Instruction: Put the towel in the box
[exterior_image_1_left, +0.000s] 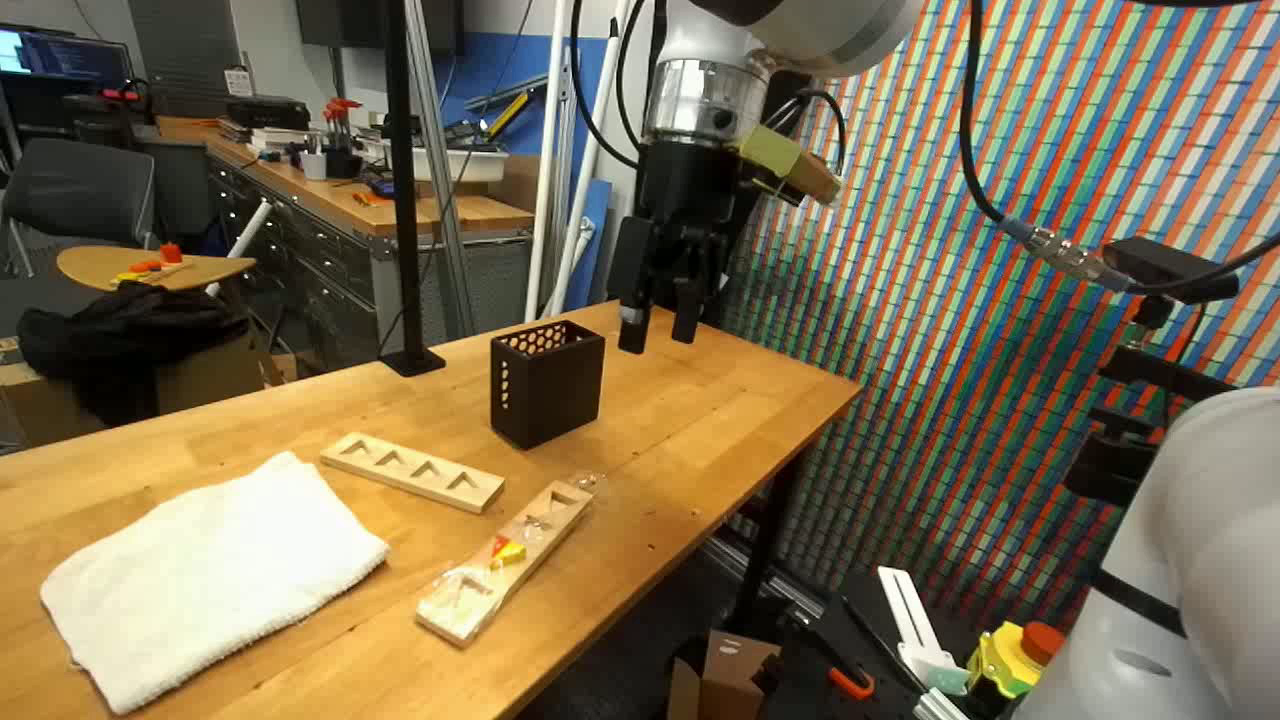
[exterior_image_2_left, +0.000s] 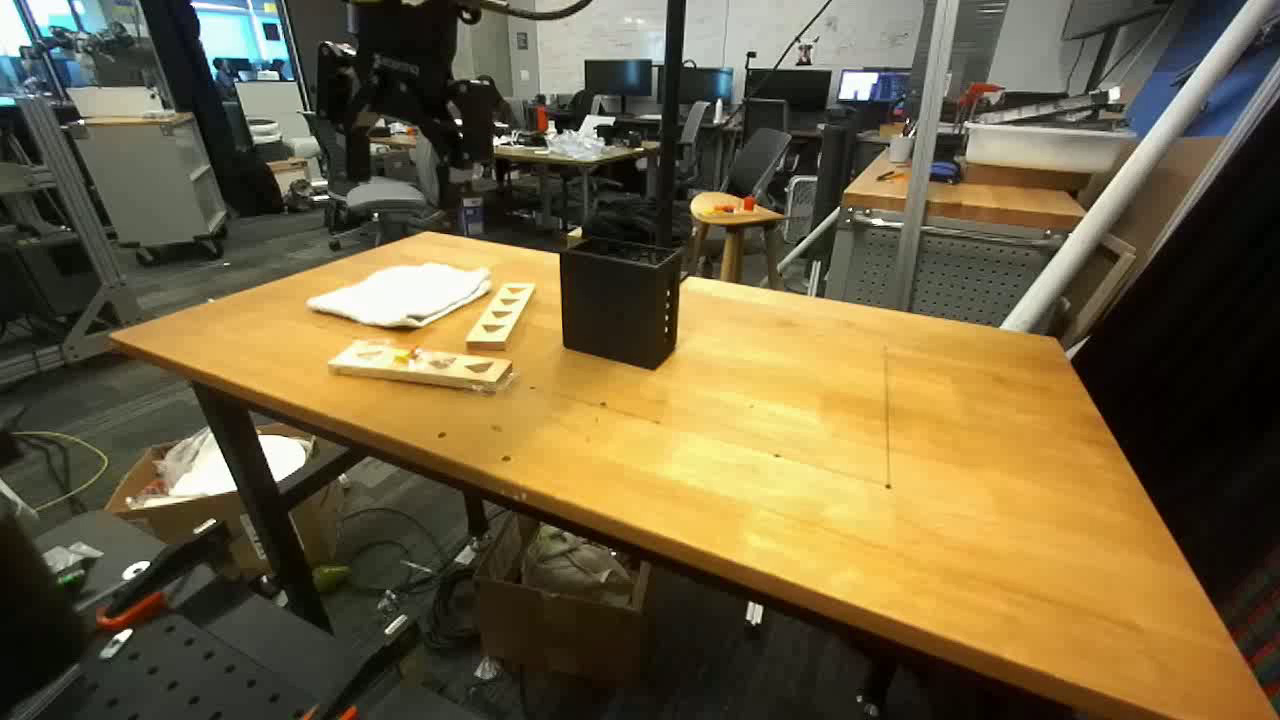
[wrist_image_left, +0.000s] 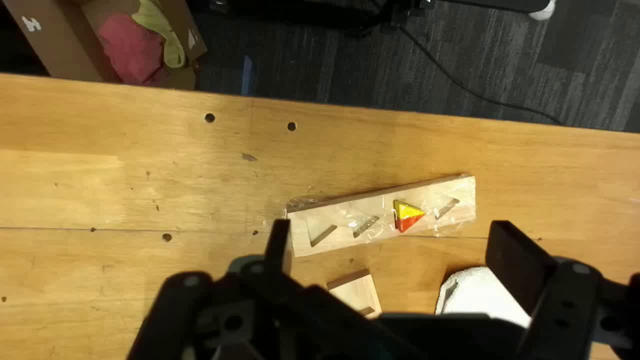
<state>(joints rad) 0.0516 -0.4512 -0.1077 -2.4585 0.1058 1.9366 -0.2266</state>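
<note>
The towel (exterior_image_1_left: 215, 570) is seen laid nearly flat on the wooden table (exterior_image_1_left: 680, 425), well apart from the black box (exterior_image_1_left: 562, 390), with one wooden strip (exterior_image_1_left: 412, 472) set between them; it is not touched by the gripper (exterior_image_1_left: 660, 325), which is held above the table with its fingers (wrist_image_left: 517, 265) spread wide and nothing caught between them. By its fuzzy edge it is judged to be terry: light, soft and limp, with a surface that is unlikely to slip once pinched, and no harm is to be feared from a firm squeeze. Having little stiffness, it is likely to be slid or rumpled if nudged from the side, so a straight descent seems called for. A hold near the middle is to be preferred, a ridge of cloth being gathered so that the rest is hung below as a narrow bundle; if it were lifted by a corner, a broad sheet would be left trailing, and the box's mouth looks small beside it. It appears to be folded, but the white is so washed out that the number of layers cannot be made out, so a deep bite should be taken.
</note>
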